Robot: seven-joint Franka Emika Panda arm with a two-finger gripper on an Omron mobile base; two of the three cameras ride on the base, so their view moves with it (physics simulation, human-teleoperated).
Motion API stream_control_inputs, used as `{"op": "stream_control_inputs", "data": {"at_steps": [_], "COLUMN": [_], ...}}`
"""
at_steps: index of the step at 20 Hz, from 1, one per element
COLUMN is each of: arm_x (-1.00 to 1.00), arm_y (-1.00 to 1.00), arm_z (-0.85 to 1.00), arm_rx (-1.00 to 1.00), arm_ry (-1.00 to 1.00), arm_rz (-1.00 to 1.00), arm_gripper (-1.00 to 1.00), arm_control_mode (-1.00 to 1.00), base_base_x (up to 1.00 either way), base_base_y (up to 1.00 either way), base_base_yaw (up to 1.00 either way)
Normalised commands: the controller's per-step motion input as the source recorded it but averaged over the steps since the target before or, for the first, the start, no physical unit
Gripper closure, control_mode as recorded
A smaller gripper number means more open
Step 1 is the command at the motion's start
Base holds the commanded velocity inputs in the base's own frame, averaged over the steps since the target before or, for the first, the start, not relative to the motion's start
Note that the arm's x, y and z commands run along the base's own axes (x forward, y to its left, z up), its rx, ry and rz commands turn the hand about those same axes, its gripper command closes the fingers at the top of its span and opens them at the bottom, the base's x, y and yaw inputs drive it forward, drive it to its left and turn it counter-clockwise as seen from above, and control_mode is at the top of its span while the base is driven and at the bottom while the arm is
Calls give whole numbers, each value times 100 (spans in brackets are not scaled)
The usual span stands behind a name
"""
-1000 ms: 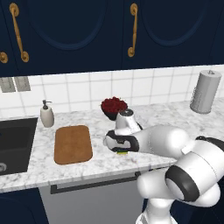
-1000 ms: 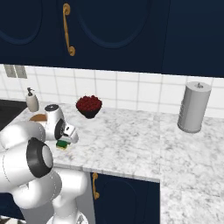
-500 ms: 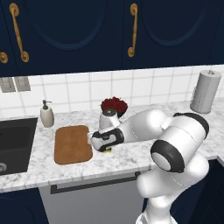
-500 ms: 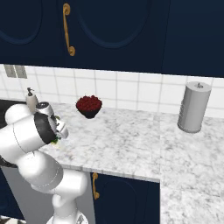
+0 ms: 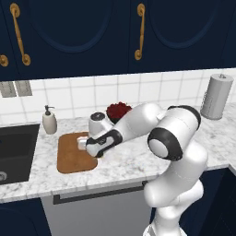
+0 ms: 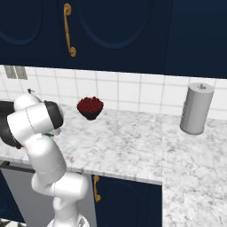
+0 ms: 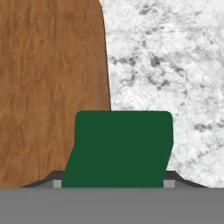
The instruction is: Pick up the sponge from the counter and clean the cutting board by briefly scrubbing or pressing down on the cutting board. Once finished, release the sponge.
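Between its closed fingers the gripper (image 7: 113,183) holds the sponge (image 7: 118,148), poised over the cutting board's (image 7: 52,87) edge with counter (image 7: 166,65) alongside, so pickup looks done; scrubbing and release remain.

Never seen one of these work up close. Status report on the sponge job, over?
Gripper shut on sponge. Sponge over cutting board's right edge, partly over counter. Nothing in the way.
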Motion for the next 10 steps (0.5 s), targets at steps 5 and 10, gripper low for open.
{"op": "stream_control_inputs", "data": {"at_steps": [5,10], "arm_x": [23,22], "arm_y": [54,53], "arm_z": [-3,-21], "arm_rx": [-5,-9], "arm_ry": [0,0], "arm_rz": [0,0], "arm_gripper": [100,100], "arm_control_mode": [-100,-100], "base_base_x": [0,0], "base_base_y": [0,0], "base_base_yaw": [0,0]}}
